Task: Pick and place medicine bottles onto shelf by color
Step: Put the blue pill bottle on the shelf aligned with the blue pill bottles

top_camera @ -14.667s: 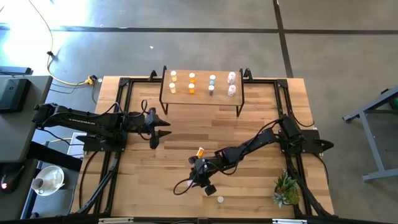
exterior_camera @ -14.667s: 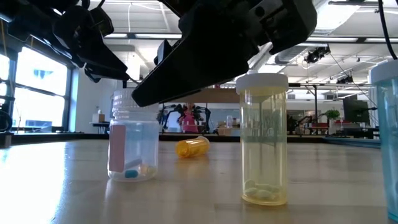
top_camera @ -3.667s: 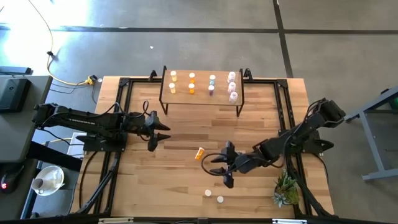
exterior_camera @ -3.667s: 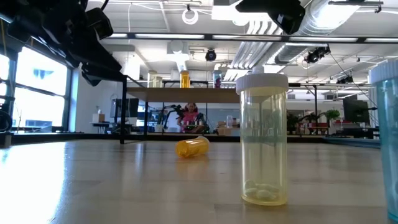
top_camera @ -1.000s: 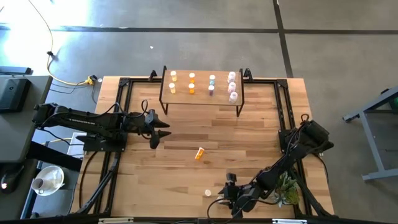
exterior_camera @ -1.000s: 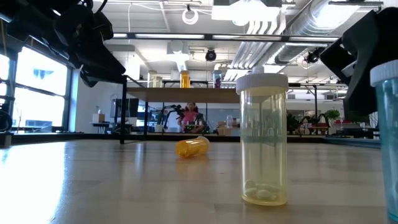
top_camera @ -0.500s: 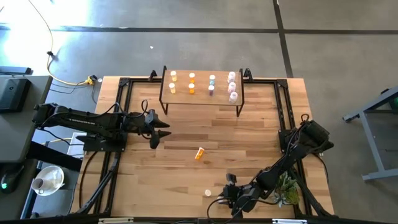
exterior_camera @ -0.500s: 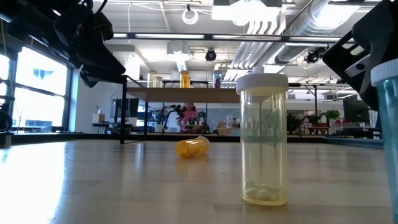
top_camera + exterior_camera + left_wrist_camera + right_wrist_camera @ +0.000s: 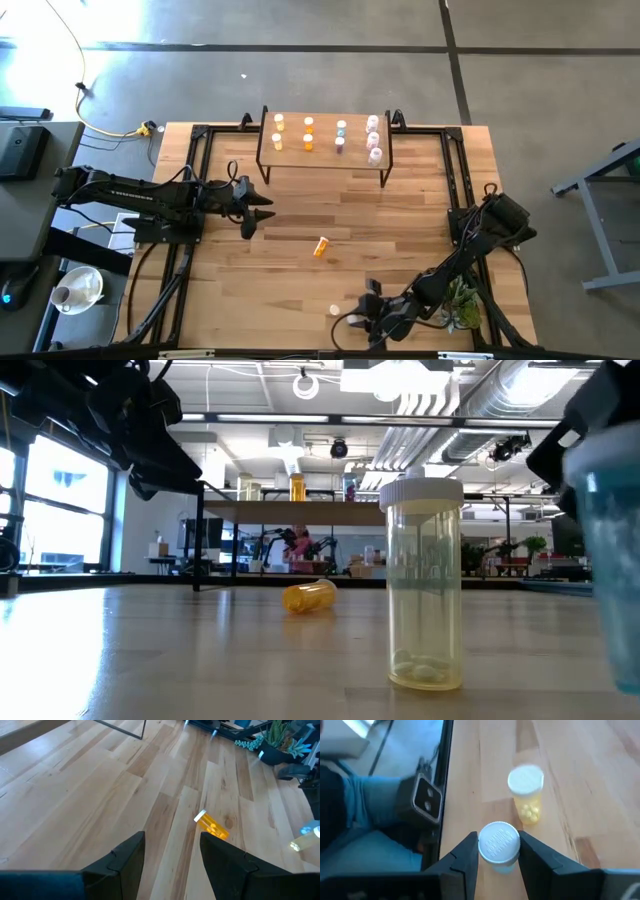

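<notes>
Blue-tinted bottle (image 9: pixel 612 570) (low view) is edge-cropped, blurred.

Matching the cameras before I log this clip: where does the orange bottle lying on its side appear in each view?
High view: the orange bottle lies mid-table, between the shelf and the near edge.
Low view: it lies on the tabletop, left of the upright yellow bottle.
Left wrist view: it lies ahead of the left end effector.
Right wrist view: not in it.
Shared landmark: the yellow bottle.

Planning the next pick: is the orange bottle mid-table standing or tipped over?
Tipped over. The orange medicine bottle with a white cap lies on its side on the wooden tabletop, cap end sideways; the low view shows it lying too.
</notes>
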### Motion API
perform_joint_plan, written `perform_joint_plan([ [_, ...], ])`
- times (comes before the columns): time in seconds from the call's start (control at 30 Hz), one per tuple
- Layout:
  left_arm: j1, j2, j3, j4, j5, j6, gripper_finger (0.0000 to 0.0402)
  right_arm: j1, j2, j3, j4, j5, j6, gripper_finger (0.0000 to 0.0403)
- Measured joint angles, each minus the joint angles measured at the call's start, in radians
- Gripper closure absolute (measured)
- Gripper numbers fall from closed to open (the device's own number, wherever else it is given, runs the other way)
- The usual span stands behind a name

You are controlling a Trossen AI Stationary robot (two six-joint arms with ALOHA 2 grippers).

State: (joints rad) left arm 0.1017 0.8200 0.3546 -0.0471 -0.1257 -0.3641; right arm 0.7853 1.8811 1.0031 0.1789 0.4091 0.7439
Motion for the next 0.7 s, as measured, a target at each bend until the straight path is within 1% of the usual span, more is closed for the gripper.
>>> perform_joint_plan([
  [0.13,0.0,0.0,0.0,0.0,0.0,0.0,0.022,-0.003,-0.012,0.003,0.018,0.011,0.018,0.0299],
  [0.23,0.0,0.0,0.0,0.0,0.011,0.0,0.022,-0.006,-0.033,0.025,-0.002,0.012,0.043,0.0299],
  [0.37,0.0,0.0,0.0,0.0,0.014,0.0,0.022,-0.011,-0.08,0.064,-0.039,0.029,0.028,0.0299],
  [0.57,0.0,0.0,0.0,-0.001,0.013,0.0,0.022,-0.057,-0.16,0.133,-0.089,0.11,-0.147,0.0299],
  [0.7,0.0,0.0,0.0,-0.001,0.013,0.029,0.022,-0.116,-0.207,0.181,-0.175,0.149,-0.286,0.0299],
])
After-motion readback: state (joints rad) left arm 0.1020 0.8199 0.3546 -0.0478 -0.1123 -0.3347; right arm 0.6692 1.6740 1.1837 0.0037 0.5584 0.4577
